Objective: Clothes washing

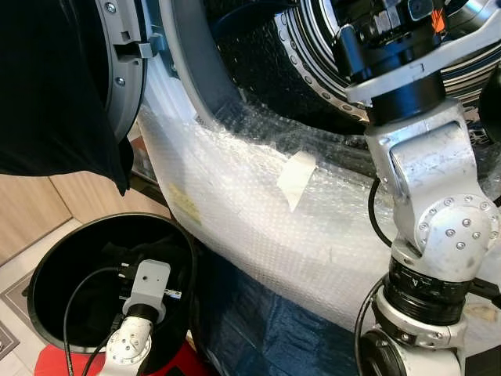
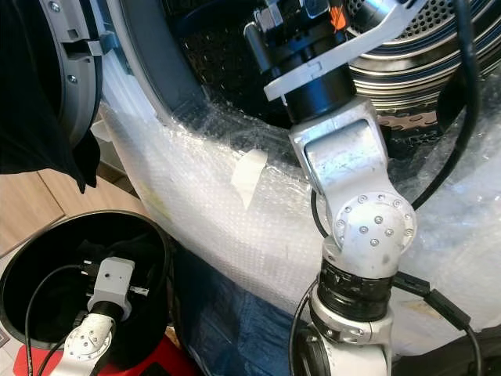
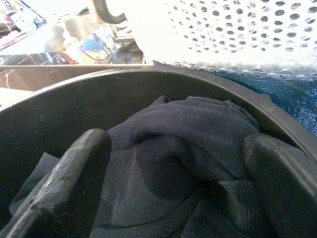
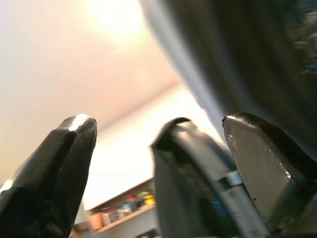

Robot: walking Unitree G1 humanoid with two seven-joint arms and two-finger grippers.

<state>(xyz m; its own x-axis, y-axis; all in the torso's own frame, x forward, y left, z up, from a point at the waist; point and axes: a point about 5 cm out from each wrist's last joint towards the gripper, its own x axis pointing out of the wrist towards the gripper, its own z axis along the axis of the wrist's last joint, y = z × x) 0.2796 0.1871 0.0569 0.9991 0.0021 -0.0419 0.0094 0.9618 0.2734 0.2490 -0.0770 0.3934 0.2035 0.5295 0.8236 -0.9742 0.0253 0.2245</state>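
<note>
Down inside the black bucket [image 1: 47, 266], the left gripper [image 3: 173, 183] is spreading wide over dark clothes [image 3: 188, 144] lying between its fingers; the right gripper [image 4: 158, 163] is gaping, empty, at the drum [image 2: 423, 47].

Bucket [image 1: 47, 266]: smooth, glossy black plastic
Garment [image 3: 188, 148]: dark, matt knitted cloth
Drum [image 2: 423, 47]: shiny perforated metal
Wrap [image 1: 258, 235]: clear, bumpy bubble plastic
Right arm [image 1: 438, 196]: brushed silver metal

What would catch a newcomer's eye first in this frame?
The right arm rises in the foreground, reaching up in front of the washer drum, whose front is wrapped in bubble wrap. Lower left, the left gripper hangs open over dark clothes inside a black bucket.
</note>
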